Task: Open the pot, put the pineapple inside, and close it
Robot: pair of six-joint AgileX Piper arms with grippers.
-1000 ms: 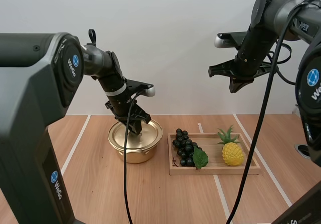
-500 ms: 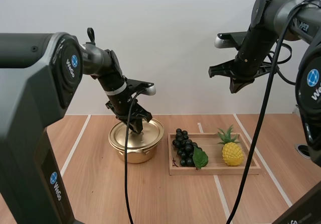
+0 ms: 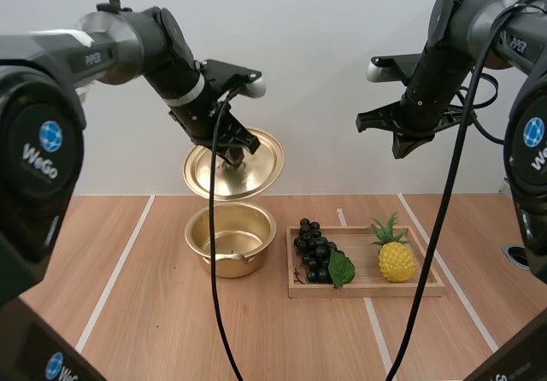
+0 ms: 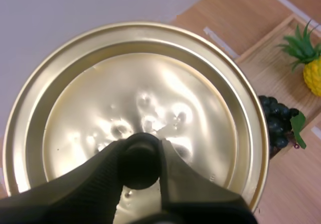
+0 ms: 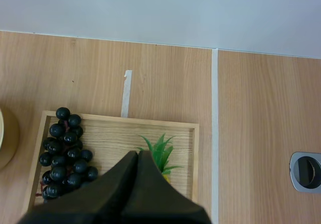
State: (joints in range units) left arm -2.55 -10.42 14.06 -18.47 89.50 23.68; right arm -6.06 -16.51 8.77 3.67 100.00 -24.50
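Lid-off step: left pincer (image 3: 229, 150) pinches lid (image 3: 258, 157) by knob, lid tilted, airborne over open pot (image 3: 231, 263). Right pincer (image 3: 402, 147) pressed together, high above tray (image 3: 367, 290); pineapple (image 3: 396, 260) lies there, beside grapes (image 3: 314, 249). Next, likely: lid lifted higher, right pincer spreads, drops onto pineapple.

"WeGo" on the left arm's base (image 3: 40, 133) — "PiPER" on its forearm (image 3: 94, 56)

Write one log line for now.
left claw: shut on lid, above open pot | right claw: shut, over tray | pineapple: on tray
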